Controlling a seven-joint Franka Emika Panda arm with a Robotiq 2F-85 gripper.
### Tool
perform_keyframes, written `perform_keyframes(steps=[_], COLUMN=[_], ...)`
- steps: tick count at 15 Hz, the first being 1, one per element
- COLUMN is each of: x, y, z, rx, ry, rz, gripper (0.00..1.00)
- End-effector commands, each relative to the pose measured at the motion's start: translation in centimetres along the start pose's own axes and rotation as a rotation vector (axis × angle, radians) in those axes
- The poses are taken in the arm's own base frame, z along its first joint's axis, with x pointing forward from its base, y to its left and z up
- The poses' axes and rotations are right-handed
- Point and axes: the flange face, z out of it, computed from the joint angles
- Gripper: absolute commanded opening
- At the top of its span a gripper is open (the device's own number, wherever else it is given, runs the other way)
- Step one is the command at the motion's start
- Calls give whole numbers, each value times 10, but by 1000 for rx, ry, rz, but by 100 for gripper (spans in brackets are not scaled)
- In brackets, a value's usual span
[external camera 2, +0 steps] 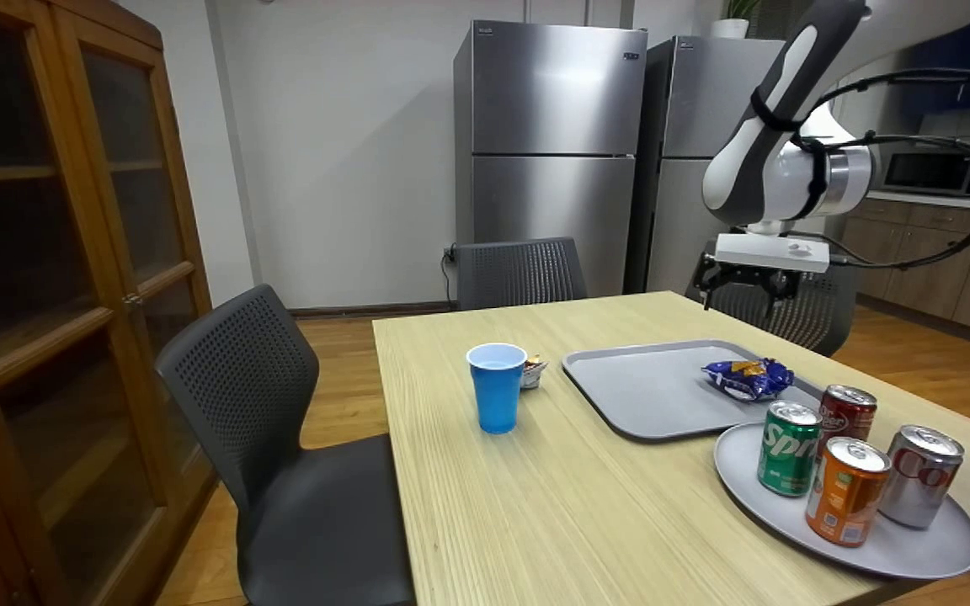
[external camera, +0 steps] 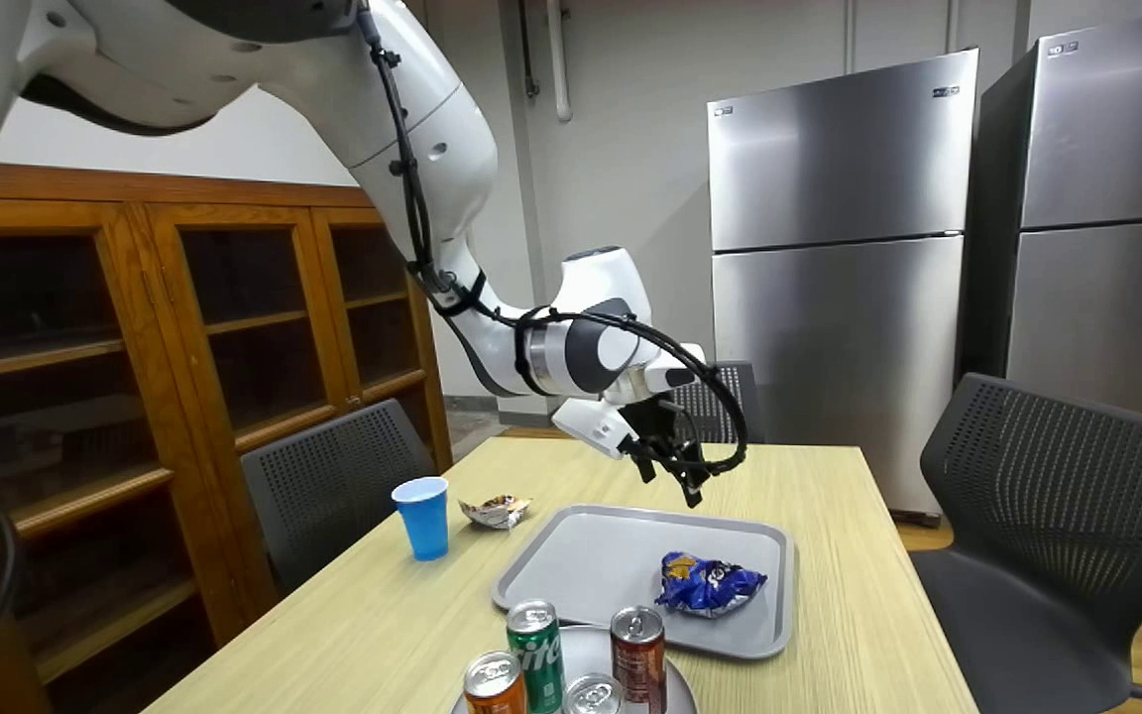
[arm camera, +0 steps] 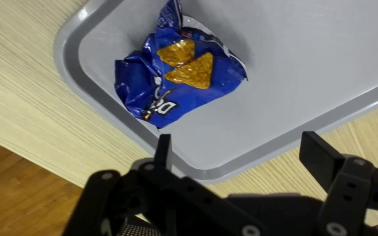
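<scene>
Below and to one side of the hand, a crumpled blue chip bag lies on the gray tray. The hand is spread wide and holds nothing. The bag looks light, soft and slippery, probably best pinched where it bunches up.

Both exterior views face across the table from its near side, toward the refrigerators — the tray common to both; the wrist view — much closer — faces down onto two tray corners.
</scene>
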Motion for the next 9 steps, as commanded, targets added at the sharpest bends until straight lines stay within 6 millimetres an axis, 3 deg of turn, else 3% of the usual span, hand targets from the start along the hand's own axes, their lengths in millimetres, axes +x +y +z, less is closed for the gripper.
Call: perform_keyframes(steps=[1, 5, 9], x=[-14, -26, -25], y=[20, 37, 46], z=[-3, 13, 29], rx=[-37, -79, -117], ry=[-22, -59, -75], rz=[87, 151, 233], gripper=[100, 100, 100])
